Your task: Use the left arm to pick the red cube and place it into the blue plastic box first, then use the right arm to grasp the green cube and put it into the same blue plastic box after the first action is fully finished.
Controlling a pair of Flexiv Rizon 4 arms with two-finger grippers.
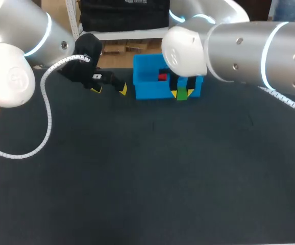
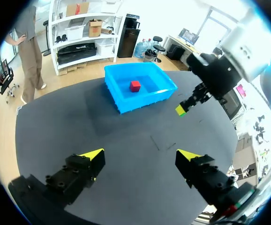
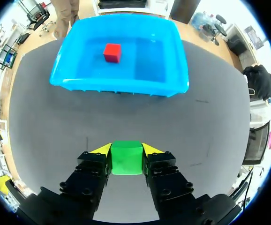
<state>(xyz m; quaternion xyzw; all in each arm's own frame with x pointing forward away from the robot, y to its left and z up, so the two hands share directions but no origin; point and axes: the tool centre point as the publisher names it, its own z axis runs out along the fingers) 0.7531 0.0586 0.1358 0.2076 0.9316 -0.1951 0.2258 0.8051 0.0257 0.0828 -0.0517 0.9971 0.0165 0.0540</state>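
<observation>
The red cube [image 3: 112, 52] lies inside the blue plastic box [image 3: 121, 82], seen also as the red cube [image 2: 135, 86] in the box [image 2: 126, 101] and as a red patch [image 1: 162, 77] in the head view's box [image 1: 147, 89]. My right gripper [image 3: 126, 151] is shut on the green cube [image 3: 126, 157], both yellow fingers pressing its sides, just in front of the box; the green cube [image 1: 181, 93] shows below the right wrist. My left gripper [image 2: 140, 154] [image 1: 109, 89] stands open and empty over the mat, left of the box.
A dark mat [image 1: 147, 173] covers the table, with wide bare room in front of the box. The left arm's white coiled cable [image 1: 46, 102] hangs over the mat's left side.
</observation>
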